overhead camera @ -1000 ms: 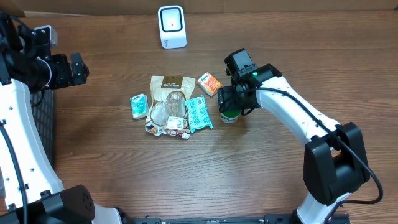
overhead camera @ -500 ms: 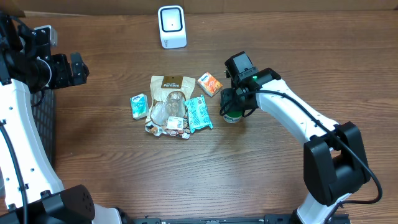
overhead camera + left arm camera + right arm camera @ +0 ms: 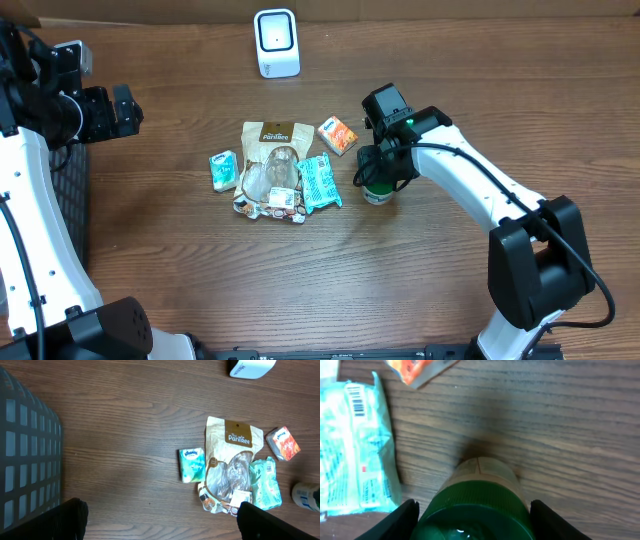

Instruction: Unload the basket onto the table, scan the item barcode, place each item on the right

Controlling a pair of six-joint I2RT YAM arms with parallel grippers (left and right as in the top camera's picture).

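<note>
At far left, by the basket (image 3: 25, 460), the left gripper (image 3: 128, 110) hangs with its jaws wide apart, holding nothing and well away from the goods. Across the middle of the table (image 3: 180, 260) lie a tissue pack (image 3: 222, 170), a pouch (image 3: 272, 160), a teal packet (image 3: 320, 182) and an orange packet (image 3: 338, 135). The scanner (image 3: 276, 42) stands at the far edge behind them.

Right of the pile stands the bottle (image 3: 480, 475), upright on the wood. The right gripper (image 3: 475, 520) is over it, jaws pressed to either side of its green cap.

The step in hand looks like the pick-up. The cap is round and ribbed, so the grip should be firm and centred before any lift. Raising it straight up would keep it off the teal packet nearby. I cannot see the bottle's barcode. The wrist will likely need to turn until the label faces the scanner's window, held steady there.
</note>
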